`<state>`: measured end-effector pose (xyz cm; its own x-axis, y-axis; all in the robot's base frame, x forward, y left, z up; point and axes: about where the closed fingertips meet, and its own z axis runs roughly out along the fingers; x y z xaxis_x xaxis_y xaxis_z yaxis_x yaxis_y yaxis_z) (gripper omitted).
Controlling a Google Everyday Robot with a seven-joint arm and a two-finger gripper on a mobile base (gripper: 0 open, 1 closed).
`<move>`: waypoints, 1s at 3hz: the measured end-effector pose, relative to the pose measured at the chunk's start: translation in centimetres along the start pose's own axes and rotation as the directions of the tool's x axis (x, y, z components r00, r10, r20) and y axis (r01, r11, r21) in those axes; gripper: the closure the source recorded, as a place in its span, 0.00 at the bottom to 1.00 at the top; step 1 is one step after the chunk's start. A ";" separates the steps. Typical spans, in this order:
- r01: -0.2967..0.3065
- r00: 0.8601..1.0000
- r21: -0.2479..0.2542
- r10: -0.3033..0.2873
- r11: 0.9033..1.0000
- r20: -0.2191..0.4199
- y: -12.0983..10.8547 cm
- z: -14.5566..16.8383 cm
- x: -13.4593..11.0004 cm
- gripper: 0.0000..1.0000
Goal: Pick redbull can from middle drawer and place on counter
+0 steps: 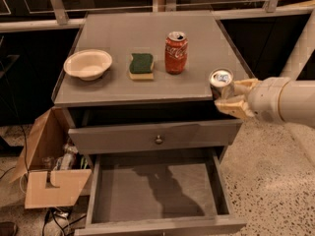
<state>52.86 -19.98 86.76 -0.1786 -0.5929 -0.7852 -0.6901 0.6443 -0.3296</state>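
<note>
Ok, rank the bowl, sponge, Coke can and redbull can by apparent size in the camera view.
1. bowl
2. Coke can and sponge, roughly alike
Unranked: redbull can, partly hidden in the gripper at the counter's front corner.

You have a cream round bowl (87, 64) at far left, a green-and-yellow sponge (141, 66) just right of it, then an upright red Coca-Cola can (175, 52). Nearer, a grey drawer front with round metal knob (123, 139); near left, a brown cardboard box (49, 173).
</note>
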 end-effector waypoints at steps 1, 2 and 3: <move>0.020 1.000 0.033 -0.020 0.999 0.021 -3.1 -0.8 -3.9 1.00; 0.023 0.999 0.040 -0.025 0.999 0.030 -3.5 -0.9 -4.7 1.00; -0.011 0.999 0.016 0.010 1.000 0.031 -4.8 -0.2 -5.1 1.00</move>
<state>57.00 -20.16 92.43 -0.1641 -0.5711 -0.8043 -0.6771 0.6582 -0.3292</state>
